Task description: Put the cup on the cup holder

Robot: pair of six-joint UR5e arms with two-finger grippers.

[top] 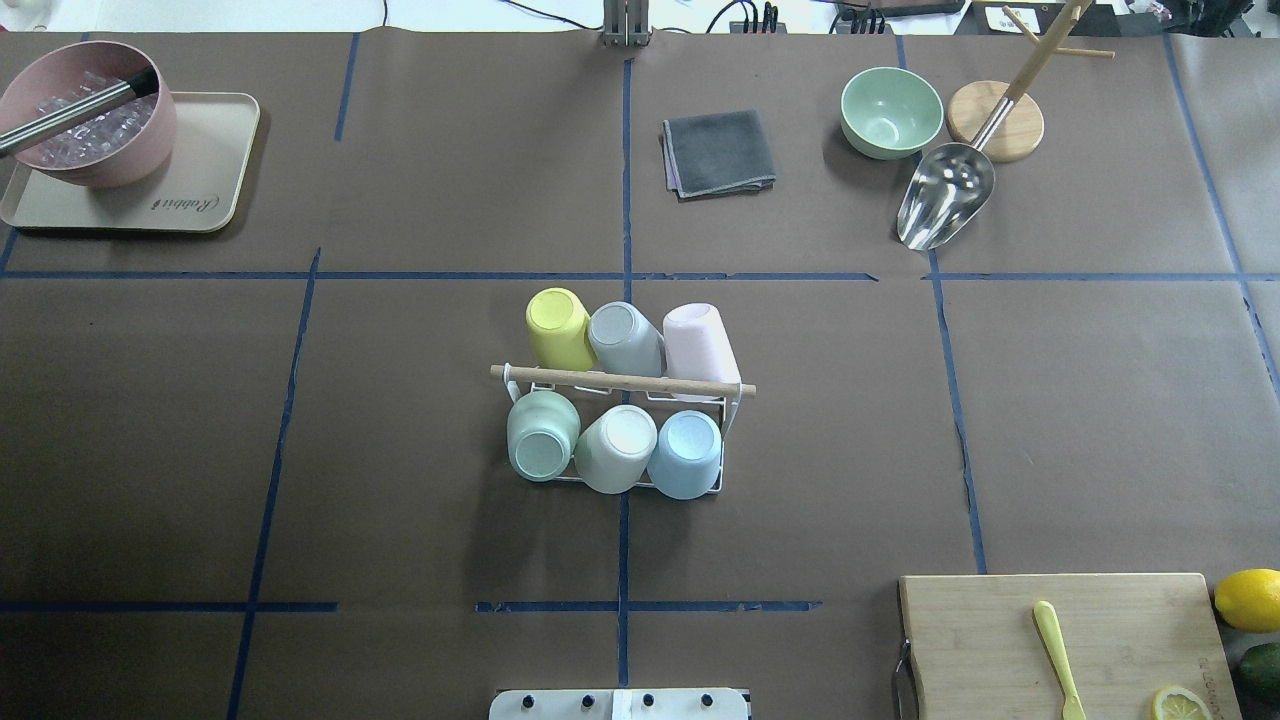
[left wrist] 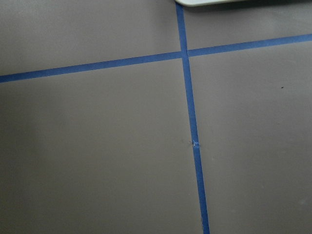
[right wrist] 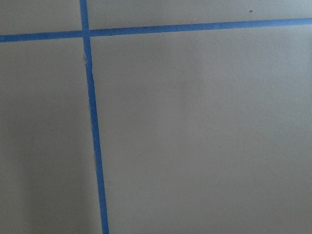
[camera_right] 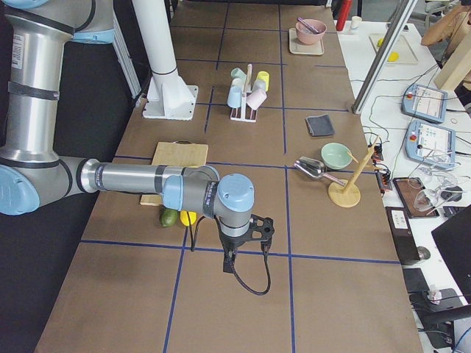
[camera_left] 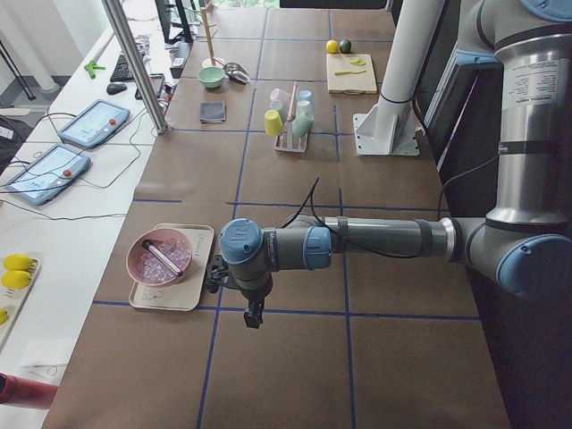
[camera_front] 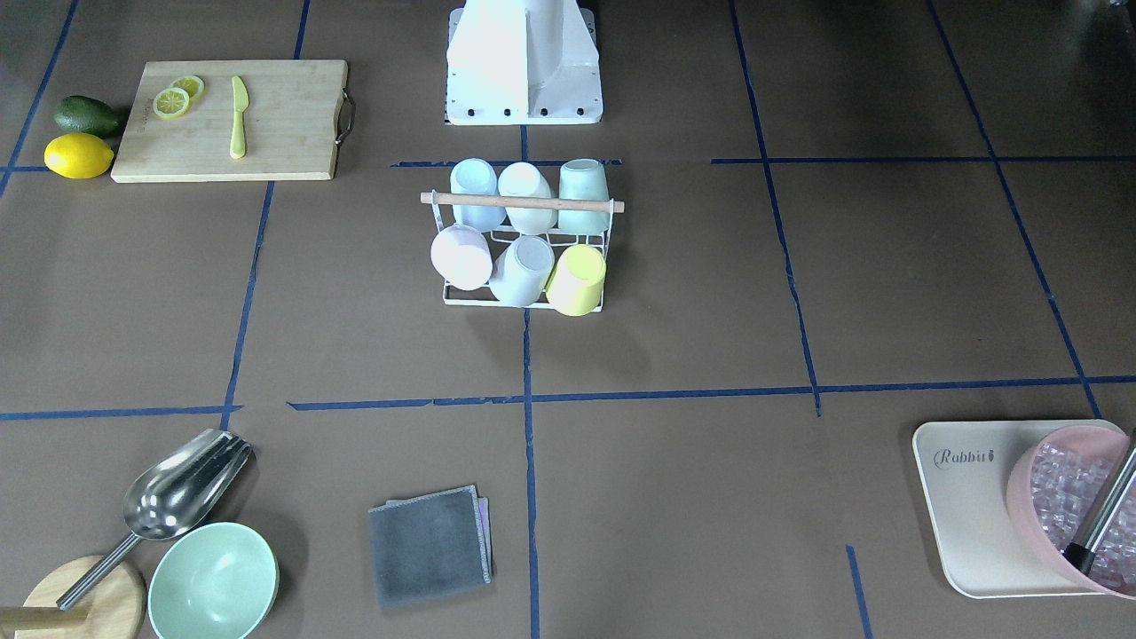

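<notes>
Six cups (top: 543,435) sit on the cup holder (top: 620,381); cloth (top: 720,152) lies beyond it, cutting board (top: 1060,630) nearer, rightward

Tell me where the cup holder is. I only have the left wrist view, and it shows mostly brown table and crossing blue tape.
Observer: The cup holder stands at the middle of the table, just ahead of the robot's base and well away from your arm.
Operator: Any cups on it?
Observer: Six, three in each row, among them a yellow cup and a blue cup.
Operator: And where is my claw?
Observer: The left claw hangs beside the tray that holds the pink bowl. I cannot tell whether it is open.
</notes>
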